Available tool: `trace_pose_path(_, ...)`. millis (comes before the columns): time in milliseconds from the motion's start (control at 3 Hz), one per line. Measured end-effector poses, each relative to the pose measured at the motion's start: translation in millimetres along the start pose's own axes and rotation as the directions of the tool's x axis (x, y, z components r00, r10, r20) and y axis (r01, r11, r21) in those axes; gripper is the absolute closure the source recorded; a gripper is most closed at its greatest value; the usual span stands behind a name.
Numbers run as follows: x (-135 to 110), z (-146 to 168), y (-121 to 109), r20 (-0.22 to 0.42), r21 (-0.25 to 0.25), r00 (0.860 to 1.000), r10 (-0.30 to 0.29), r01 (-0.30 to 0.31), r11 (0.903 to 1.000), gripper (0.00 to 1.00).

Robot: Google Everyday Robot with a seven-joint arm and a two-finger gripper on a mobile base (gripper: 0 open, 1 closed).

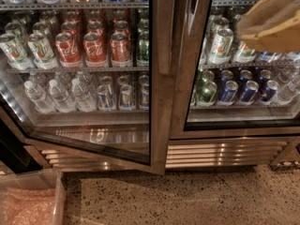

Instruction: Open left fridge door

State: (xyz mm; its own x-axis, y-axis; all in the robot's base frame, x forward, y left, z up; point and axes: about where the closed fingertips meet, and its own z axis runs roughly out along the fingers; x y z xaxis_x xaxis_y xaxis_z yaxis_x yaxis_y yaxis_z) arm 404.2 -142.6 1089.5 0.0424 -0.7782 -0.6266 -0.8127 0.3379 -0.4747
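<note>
The left fridge door (pixel 158 83) is a tall glass pane in a brushed steel frame. It stands ajar, its bottom edge swung out at a slant from the cabinet. Red cola cans (pixel 96 46) and clear water bottles (pixel 56 95) show through it. My gripper (pixel 272 22) is a tan blurred shape at the upper right edge. It hangs in front of the right door's glass, well to the right of the left door and touching nothing that I can see.
The right glass door (pixel 243 118) is closed, with green-white and blue cans behind it. A steel vent grille (pixel 225 151) runs below it. A clear plastic bin (pixel 28 200) with pink material sits on the speckled floor (pixel 187 196) at the bottom left.
</note>
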Motion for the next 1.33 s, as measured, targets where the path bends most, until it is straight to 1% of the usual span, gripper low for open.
trace_pose_path(333,16.5,-41.5,-4.3,-0.005,0.098,0.999,0.042,-0.041,0.9944,1.00)
trace_pose_path(667,7.1,-45.4,-2.1,-0.005,0.104,1.000,0.027,-0.026,0.9942,0.81)
trace_pose_path(1333,-17.3,-55.9,3.8,-0.004,0.125,1.000,-0.014,0.015,0.9921,0.35)
